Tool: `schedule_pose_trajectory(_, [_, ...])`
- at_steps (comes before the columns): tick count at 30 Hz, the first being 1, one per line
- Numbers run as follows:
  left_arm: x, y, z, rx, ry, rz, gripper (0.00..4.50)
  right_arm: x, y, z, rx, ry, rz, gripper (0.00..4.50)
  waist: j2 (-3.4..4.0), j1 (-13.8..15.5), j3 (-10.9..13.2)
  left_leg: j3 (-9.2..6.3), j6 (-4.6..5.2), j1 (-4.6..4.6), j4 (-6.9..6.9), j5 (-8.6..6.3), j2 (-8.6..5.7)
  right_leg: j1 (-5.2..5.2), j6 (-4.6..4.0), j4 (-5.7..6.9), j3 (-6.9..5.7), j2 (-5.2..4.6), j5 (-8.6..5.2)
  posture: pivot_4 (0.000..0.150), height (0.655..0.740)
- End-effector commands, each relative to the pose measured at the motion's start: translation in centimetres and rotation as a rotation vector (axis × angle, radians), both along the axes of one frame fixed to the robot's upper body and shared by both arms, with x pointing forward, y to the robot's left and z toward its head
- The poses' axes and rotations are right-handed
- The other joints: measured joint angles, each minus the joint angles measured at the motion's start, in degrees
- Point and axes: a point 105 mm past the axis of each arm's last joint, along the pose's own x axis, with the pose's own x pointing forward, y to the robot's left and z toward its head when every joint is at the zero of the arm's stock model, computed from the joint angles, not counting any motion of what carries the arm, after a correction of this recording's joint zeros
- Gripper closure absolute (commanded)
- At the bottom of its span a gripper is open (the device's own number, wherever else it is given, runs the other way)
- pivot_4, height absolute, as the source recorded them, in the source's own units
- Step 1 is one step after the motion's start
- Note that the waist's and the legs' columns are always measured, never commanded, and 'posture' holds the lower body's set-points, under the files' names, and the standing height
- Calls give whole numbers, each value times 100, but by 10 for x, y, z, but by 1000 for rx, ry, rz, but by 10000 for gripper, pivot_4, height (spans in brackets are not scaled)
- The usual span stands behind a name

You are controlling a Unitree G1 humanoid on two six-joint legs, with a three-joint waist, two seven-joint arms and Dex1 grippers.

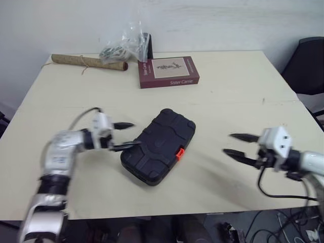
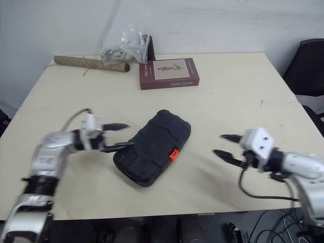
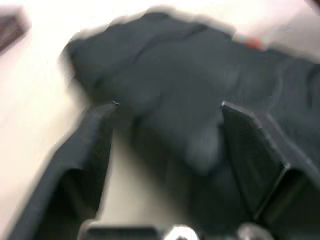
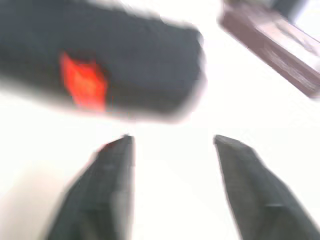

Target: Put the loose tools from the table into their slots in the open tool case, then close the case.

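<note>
**Item inspected:** tool case (image 1: 159, 147), black, lying with its lid facing up near the middle of the bench (image 1: 238, 86). Its long axis runs on a diagonal, from the near-left to the far-right. The orange latch (image 1: 178, 153) sits on the long side that faces the robot's right.

**Left claw** (image 1: 130, 134): spread wide and holding nothing. It stands just beside the case's left long side and points at it. The lower finger reaches the case's edge; whether it actually touches cannot be told. The upper finger stands clear of the lid.

**Right claw** (image 1: 228, 143): also spread wide and empty, well apart from the case on its latch side. The fingers point back toward the latch across bare bench.

**Governing relation:** the left claw is far nearer the case, but it is on the side away from the latch. The latch lies straight ahead of the right claw. In my judgement, any pressing or fastening of the latch falls to the right arm, while the left braces the opposite side so the case cannot slide.

**Other items:** a book (image 1: 168, 72), a plastic bag (image 1: 124, 45) and a brown roll (image 1: 88, 62) lie at the far edge, well clear of the case.
</note>
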Motion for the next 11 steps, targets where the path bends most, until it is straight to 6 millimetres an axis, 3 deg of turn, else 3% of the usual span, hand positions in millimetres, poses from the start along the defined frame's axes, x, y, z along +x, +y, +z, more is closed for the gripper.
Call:
schedule_pose_trajectory(1, [-13, 57, 3, 49, 10, 226, 0, -4, -34, 14, -105, -62, 10, 511, 0, 9, 19, 0, 1, -1, 0, -1, -2, 0, 0, -2, 0, -5, 0, 1500, 7400])
schedule_pose_trajectory(4, [-29, 99, 0, 112, 1, 378, 0, 0, -61, 22, -155, -64, -23, 511, -2, 23, 44, 5, 6, -7, 1, -4, -6, 1, 1, -17, -3, -19, 0, 1500, 7400])
schedule_pose_trajectory(6, [-40, 117, 1, 151, -16, 442, 0, 4, -77, 29, -155, -70, -59, 511, -4, 19, 85, 6, 15, -11, 7, -9, -8, 2, 1, -21, -8, -27, 0, 1500, 7400])
schedule_pose_trajectory(11, [-44, 119, 8, 153, -89, 485, 0, 16, -75, 27, -115, -94, -54, 511, -4, 86, 104, -3, 13, -13, -1, -11, -7, -2, -3, -22, -23, -34, -2, 1500, 7400])
